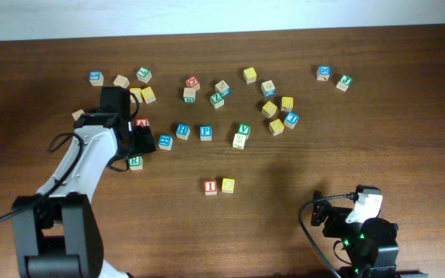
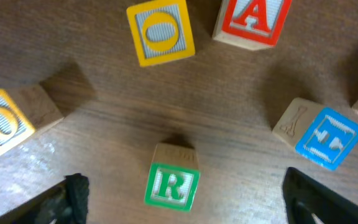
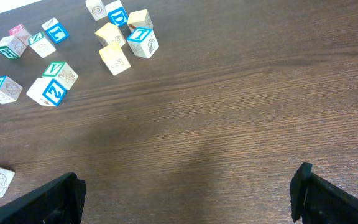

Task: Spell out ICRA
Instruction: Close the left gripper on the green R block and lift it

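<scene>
The red-framed I cube (image 1: 210, 186) and the yellow C cube (image 1: 228, 185) stand side by side at mid-table. The green-framed R cube (image 2: 171, 185) lies on the wood between the open fingers of my left gripper (image 2: 182, 193), touching neither finger. In the overhead view the R cube (image 1: 135, 162) sits just below my left gripper (image 1: 133, 153). The red-framed A cube (image 2: 252, 22) stands just beyond it, partly hidden by the gripper body from overhead. My right gripper (image 3: 188, 193) is open over bare wood, with nothing between its fingers, at the near right (image 1: 327, 216).
Close to the R cube are two yellow O cubes (image 2: 160, 32) (image 2: 2, 121) and a blue-faced cube (image 2: 325, 137). A blue P cube (image 1: 205, 132) and a green V cube (image 1: 243, 128) stand mid-table. Several more cubes are scattered along the far half (image 1: 269, 89).
</scene>
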